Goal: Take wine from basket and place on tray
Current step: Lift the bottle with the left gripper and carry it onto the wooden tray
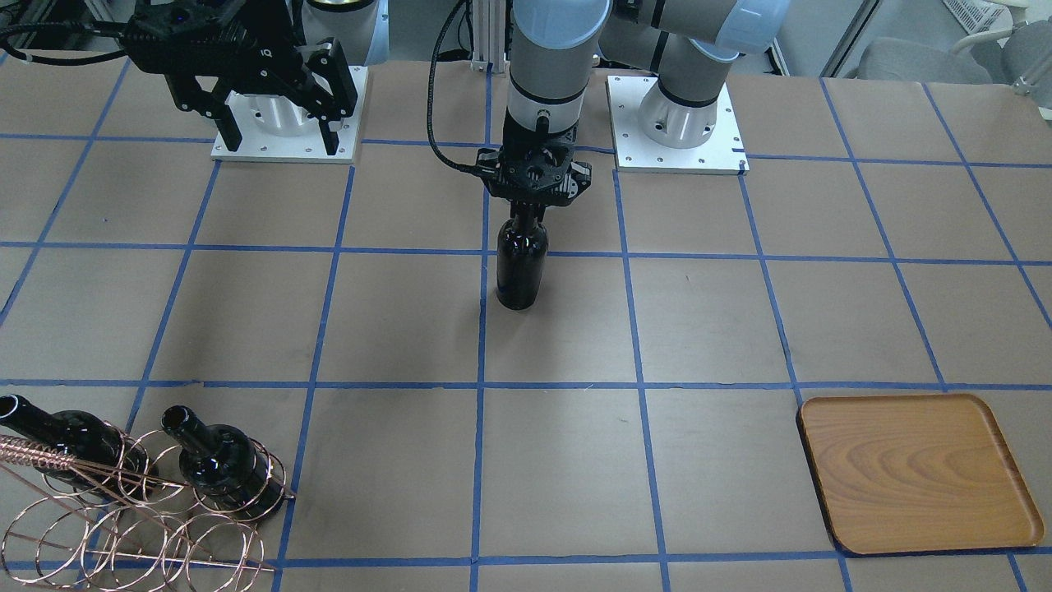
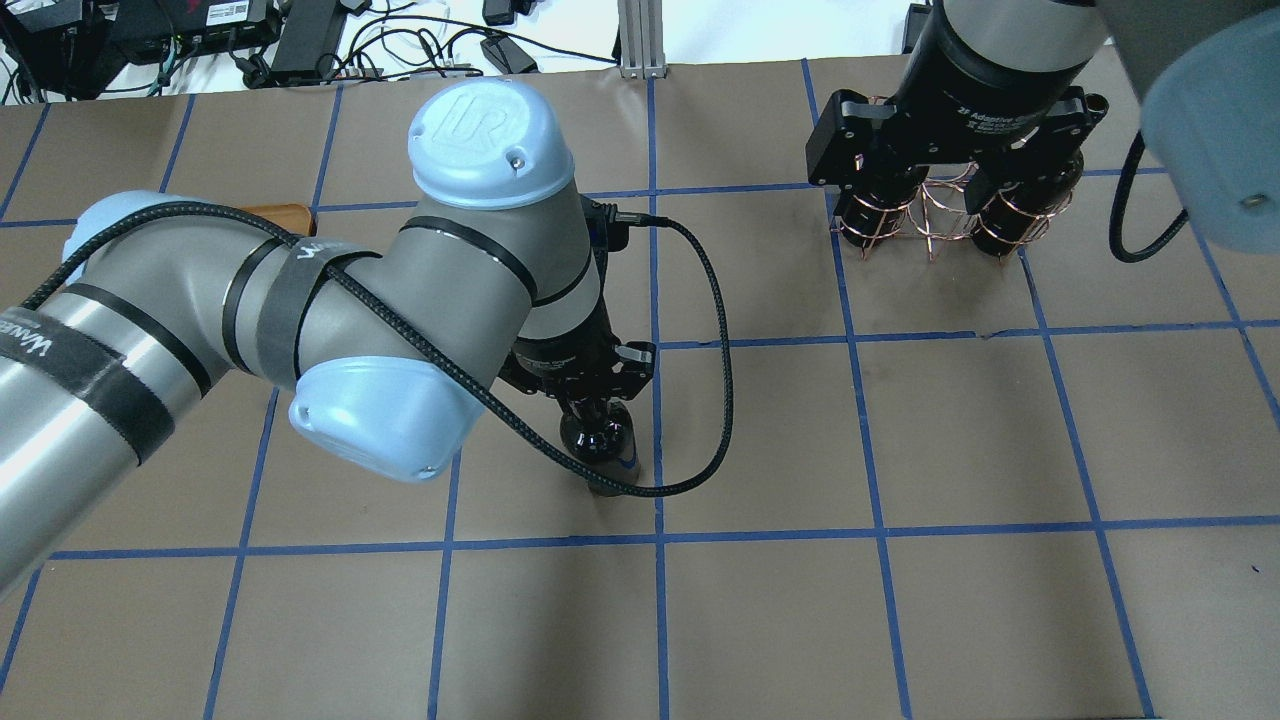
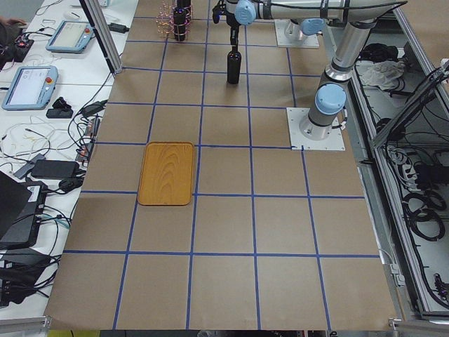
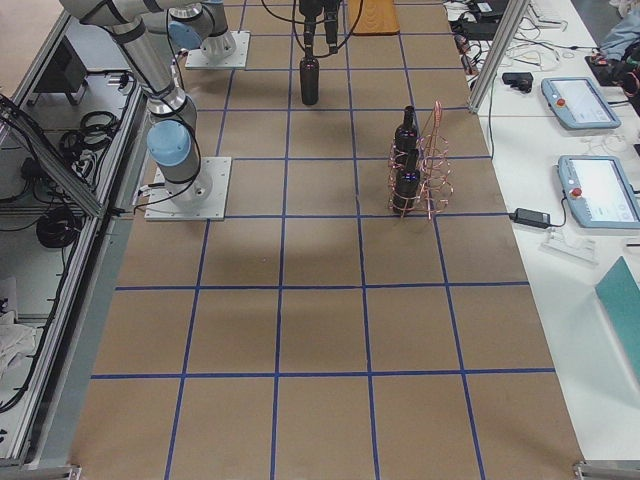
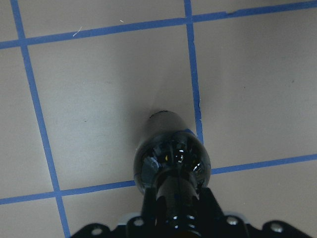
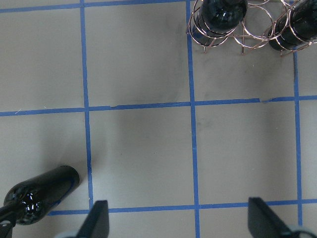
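- Bench [image 1: 394,329]: brown paper cover, marked off by a blue tape grid [image 1: 481,385].
- Left arm [image 2: 300,300]: reaches out over mid-bench with the wrist pointing straight down.
- Tray [image 1: 912,473]: flat on the bench at the left-arm end, operators' side; nothing on it.
- Basket [image 1: 123,526]: at the opposite end, well apart from the tray. Two other bottles [image 1: 222,469] sit in its rings.
- Wine [image 1: 519,263]: upright near mid-bench beside a tape line, between basket and tray and well apart from both. Cannot tell if its base touches the bench.
- Left gripper [image 1: 526,212]: jaws clenched on the wine's neck from above.
- Right gripper [image 1: 281,140]: high over the bench, jaws spread wide, grasping nothing.
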`<state>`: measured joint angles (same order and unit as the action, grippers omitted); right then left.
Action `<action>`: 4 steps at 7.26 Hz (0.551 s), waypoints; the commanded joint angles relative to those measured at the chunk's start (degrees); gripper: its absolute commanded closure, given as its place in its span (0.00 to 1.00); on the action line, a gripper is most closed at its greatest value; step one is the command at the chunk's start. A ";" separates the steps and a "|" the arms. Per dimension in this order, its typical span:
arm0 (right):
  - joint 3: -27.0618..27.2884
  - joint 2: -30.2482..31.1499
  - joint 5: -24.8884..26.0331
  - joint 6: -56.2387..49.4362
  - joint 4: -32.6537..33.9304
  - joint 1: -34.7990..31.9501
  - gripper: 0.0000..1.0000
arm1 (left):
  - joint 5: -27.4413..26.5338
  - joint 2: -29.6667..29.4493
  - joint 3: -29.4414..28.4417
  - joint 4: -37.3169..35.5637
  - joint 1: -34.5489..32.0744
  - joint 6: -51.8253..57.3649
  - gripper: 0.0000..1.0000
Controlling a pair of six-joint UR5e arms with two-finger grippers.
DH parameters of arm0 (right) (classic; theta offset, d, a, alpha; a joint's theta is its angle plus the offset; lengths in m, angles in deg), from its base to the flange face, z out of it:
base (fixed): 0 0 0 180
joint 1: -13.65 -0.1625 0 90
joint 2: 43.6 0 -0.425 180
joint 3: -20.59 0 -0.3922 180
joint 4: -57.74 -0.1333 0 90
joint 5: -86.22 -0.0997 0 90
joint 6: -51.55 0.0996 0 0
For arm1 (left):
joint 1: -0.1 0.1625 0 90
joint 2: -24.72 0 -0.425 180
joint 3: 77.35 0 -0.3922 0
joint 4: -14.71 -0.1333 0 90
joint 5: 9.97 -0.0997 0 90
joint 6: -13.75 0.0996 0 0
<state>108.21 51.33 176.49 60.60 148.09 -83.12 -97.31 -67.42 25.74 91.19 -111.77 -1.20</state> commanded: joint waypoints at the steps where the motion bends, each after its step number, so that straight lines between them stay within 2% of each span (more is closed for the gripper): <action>1: 0.00 0.00 0.00 0.00 0.00 0.00 0.00 | -0.72 0.03 -0.87 -0.36 0.51 1.49 1.00; 2: 0.00 0.00 0.00 0.00 0.00 0.00 0.00 | -1.16 0.03 -3.75 -0.10 1.99 5.68 1.00; 4: 0.00 0.00 0.00 0.00 0.00 0.00 0.00 | -2.22 -0.75 -12.35 6.99 11.10 14.46 1.00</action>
<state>108.21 51.33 176.49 60.60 148.09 -83.11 -99.08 -67.75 18.20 94.43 -106.05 7.77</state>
